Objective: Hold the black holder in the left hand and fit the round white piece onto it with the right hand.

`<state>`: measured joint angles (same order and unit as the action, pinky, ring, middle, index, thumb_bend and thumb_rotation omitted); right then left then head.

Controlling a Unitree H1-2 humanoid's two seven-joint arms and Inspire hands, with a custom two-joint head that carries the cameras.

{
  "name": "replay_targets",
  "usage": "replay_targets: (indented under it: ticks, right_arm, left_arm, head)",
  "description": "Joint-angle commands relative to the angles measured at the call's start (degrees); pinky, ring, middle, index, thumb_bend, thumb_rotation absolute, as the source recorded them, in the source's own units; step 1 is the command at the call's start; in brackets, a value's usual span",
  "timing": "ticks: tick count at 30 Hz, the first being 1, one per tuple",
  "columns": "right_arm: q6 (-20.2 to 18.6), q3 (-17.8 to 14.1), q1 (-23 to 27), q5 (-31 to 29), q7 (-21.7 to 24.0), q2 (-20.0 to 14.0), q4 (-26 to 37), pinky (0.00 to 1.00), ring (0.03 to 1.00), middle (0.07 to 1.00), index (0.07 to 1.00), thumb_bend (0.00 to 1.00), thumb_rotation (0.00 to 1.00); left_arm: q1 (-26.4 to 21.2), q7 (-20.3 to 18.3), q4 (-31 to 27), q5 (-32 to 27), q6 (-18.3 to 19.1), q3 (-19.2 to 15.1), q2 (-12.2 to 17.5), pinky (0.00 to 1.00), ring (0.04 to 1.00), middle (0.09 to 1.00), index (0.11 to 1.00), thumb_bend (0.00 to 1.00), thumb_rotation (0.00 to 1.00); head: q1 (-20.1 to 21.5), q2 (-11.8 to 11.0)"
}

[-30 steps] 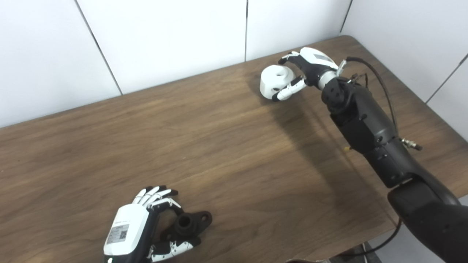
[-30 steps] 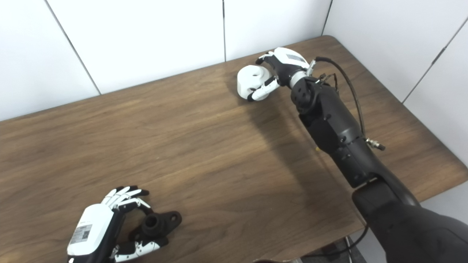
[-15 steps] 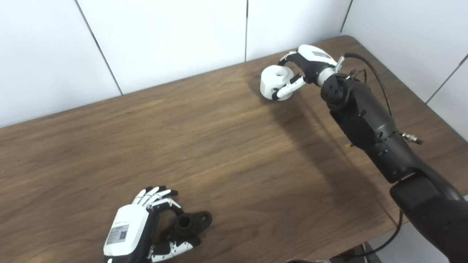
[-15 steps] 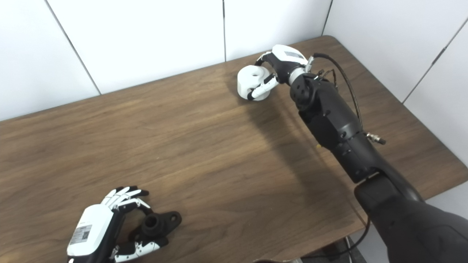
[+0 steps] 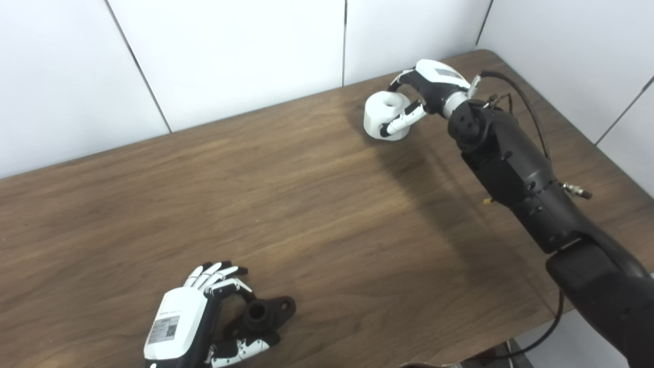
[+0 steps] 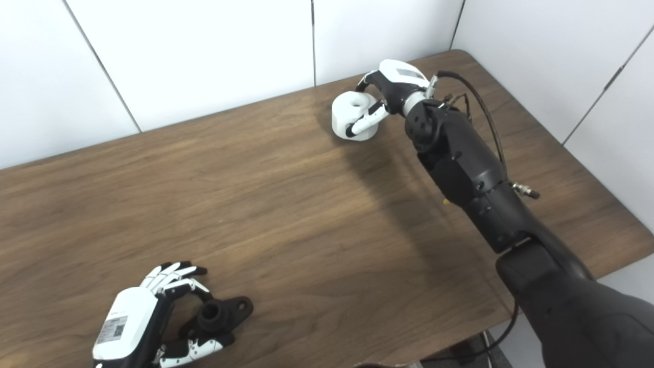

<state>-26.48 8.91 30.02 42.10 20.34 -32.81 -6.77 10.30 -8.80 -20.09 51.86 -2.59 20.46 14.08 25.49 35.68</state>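
The black holder (image 5: 266, 312) lies on the wooden table (image 5: 327, 214) near its front left edge, with its short tube pointing up. My left hand (image 5: 179, 323) is closed around the holder's left end, fingers over the top and thumb underneath. The round white piece (image 5: 379, 116), with a hole in its top, stands at the far right of the table. My right hand (image 5: 426, 87) is wrapped around it, thumb across the front and fingers behind. The two hands are far apart. Both also show in the right eye view: holder (image 6: 220, 314), white piece (image 6: 350, 116).
White wall panels (image 5: 230, 61) close off the back and right side of the table. A black cable (image 5: 521, 99) loops off my right forearm. The table's front edge runs close below my left hand, and its right corner lies behind my right hand.
My right hand has closed more tightly on the white piece, which has stayed upright in the same place. The left hand and the holder have not moved.
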Motion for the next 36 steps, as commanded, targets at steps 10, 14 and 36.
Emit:
replay_targets:
  ticks: [10,14,36]
  right_arm:
    - [0.4,0.4,3.3,0.6,-0.2,-2.6,1.5,0.93,0.995,0.908,0.684,0.77,0.34]
    - [0.4,0.5,3.6,0.5,-0.2,-2.9,1.2,0.93,0.995,0.907,0.677,0.76,0.32]
    - [0.6,1.2,4.1,0.1,-0.2,-3.4,1.1,0.92,0.976,0.875,0.629,0.73,0.30]
  left_arm:
    - [1.6,-1.4,0.6,1.6,1.5,-0.6,1.4,0.93,0.866,0.791,0.485,0.52,0.05]
    - [1.4,-1.5,0.6,2.1,1.5,-0.5,1.4,0.93,0.862,0.790,0.485,0.52,0.05]
    - [1.2,-1.4,0.7,1.1,1.7,-1.2,1.0,0.93,0.865,0.793,0.485,0.52,0.05]
  head:
    - [0.5,0.1]
    - [0.5,0.1]
    - [0.3,0.2]
